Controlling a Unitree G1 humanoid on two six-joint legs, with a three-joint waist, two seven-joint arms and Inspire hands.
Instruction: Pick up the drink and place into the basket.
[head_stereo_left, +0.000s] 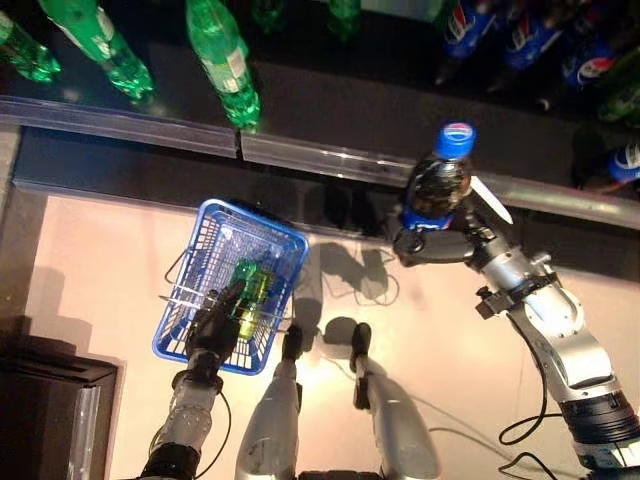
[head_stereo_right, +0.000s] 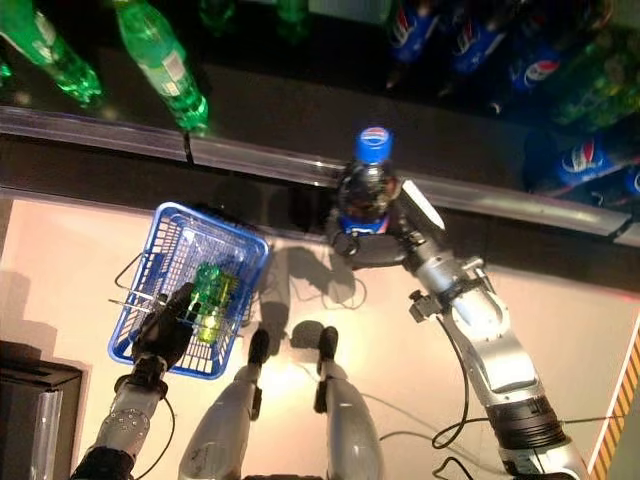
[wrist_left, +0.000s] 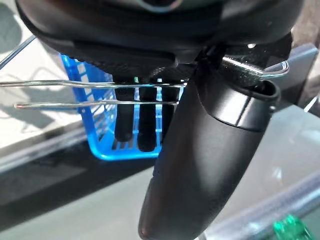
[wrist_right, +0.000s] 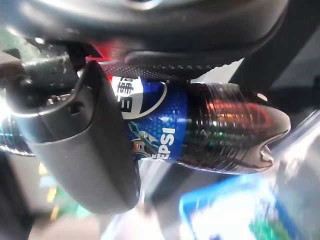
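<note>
Carrying is the step in hand, as you can judge from the dark cola bottle with the blue cap and blue label (head_stereo_left: 438, 180): it stands upright in the right hand (head_stereo_left: 437, 243), whose fingers and thumb are curled round its lower body, and the right wrist view shows the thumb (wrist_right: 95, 150) pressed across the label; the bottle hangs just in front of the clear-edged shelf rail (head_stereo_left: 330, 157), well apart from the blue wire-mesh plastic basket (head_stereo_left: 205, 235) on your left. The left hand (head_stereo_left: 212, 330) grips the basket's thin metal wire handles (wrist_left: 95, 92); its fingers (wrist_left: 140, 125) hook over them in the left wrist view. A green plastic bottle (head_stereo_left: 250, 285) already lies inside the basket; more green bottles (head_stereo_left: 222, 60) and blue-labelled bottles (head_stereo_left: 590, 65) remain on the dark shelf behind. Your next move, I judge, calls for swinging the right arm across toward the basket's open top, lowering the cola bottle beside the green one, then loosening the fingers; mind the handles and the left hand beneath them.
</note>
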